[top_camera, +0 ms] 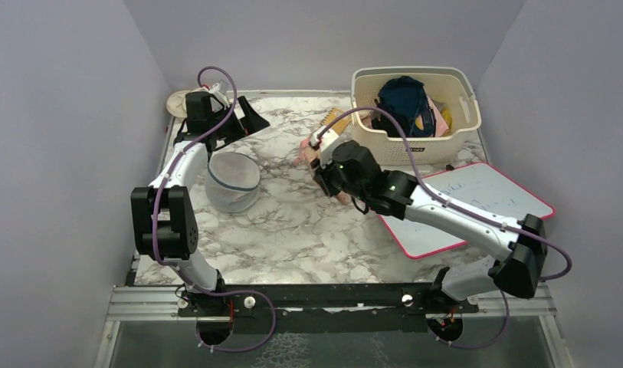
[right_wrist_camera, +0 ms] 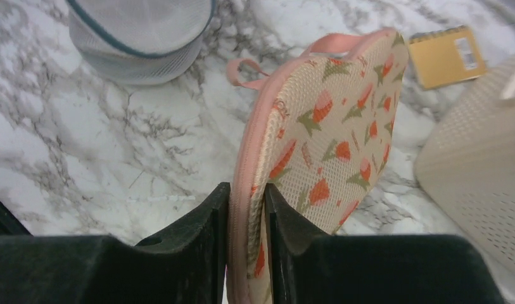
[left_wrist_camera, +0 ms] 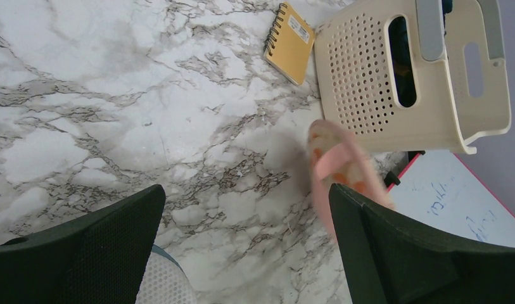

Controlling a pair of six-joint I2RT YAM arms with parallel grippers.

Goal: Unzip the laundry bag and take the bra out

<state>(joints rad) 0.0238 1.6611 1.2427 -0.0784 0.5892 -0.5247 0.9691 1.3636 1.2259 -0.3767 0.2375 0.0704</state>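
Observation:
The laundry bag [right_wrist_camera: 330, 126] is a peach mesh pouch with orange-red flower prints and pink edging. It stands on edge above the marble, its pink loop toward the mesh dome. My right gripper [right_wrist_camera: 247, 196] is shut on its pink zipped edge, one finger against each side. From above, only a bit of the laundry bag [top_camera: 306, 153] shows beyond the right gripper [top_camera: 323, 165], in front of the basket. My left gripper [top_camera: 249, 116] hangs open at the back left, nothing between its fingers. In its view the laundry bag [left_wrist_camera: 343, 168] is a blur behind the right finger. The bra is hidden.
A cream plastic basket [top_camera: 400, 149] with dark clothes stands at the back right. A white mesh dome with a blue rim [top_camera: 231, 182] sits left of centre. A yellow notebook [left_wrist_camera: 291, 43] lies by the basket. A pink-edged whiteboard [top_camera: 477, 203] lies at the right.

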